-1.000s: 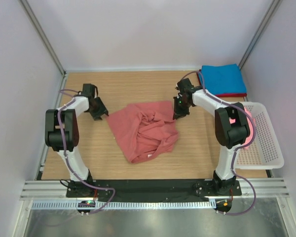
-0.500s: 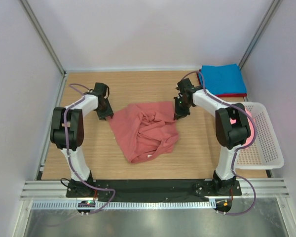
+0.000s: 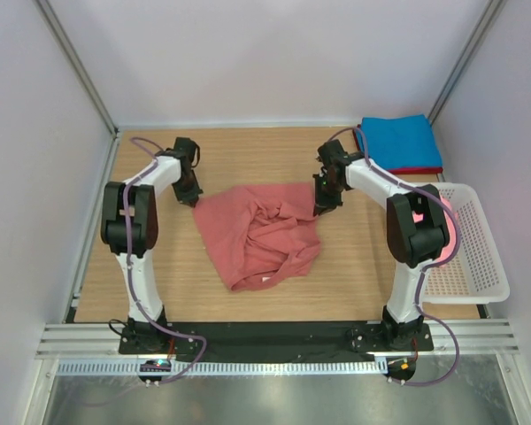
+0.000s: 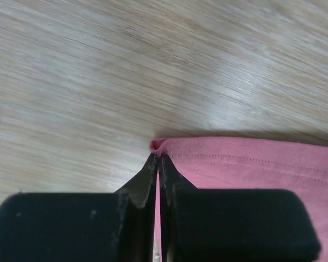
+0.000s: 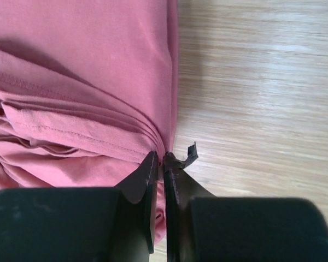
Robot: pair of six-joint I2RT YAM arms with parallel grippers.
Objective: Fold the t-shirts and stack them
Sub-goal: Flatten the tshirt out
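A crumpled pink t-shirt (image 3: 261,232) lies in the middle of the wooden table. My left gripper (image 3: 193,197) is shut on the shirt's far-left corner; the left wrist view shows pink cloth (image 4: 251,164) pinched between the jaws at the hemmed corner. My right gripper (image 3: 321,208) is shut on the shirt's far-right edge, where several folds of pink fabric (image 5: 87,93) bunch between its fingers (image 5: 145,174). A folded blue t-shirt (image 3: 400,142) lies on a red one at the far right corner.
A white plastic basket (image 3: 465,243) stands at the right edge of the table (image 3: 159,274). White walls with metal frame posts close in the table on the left, the back and the right.
My left arm swung toward the far side and in to the shirt's left corner, and its gripper closed on the cloth. The right gripper stayed put, holding its edge.
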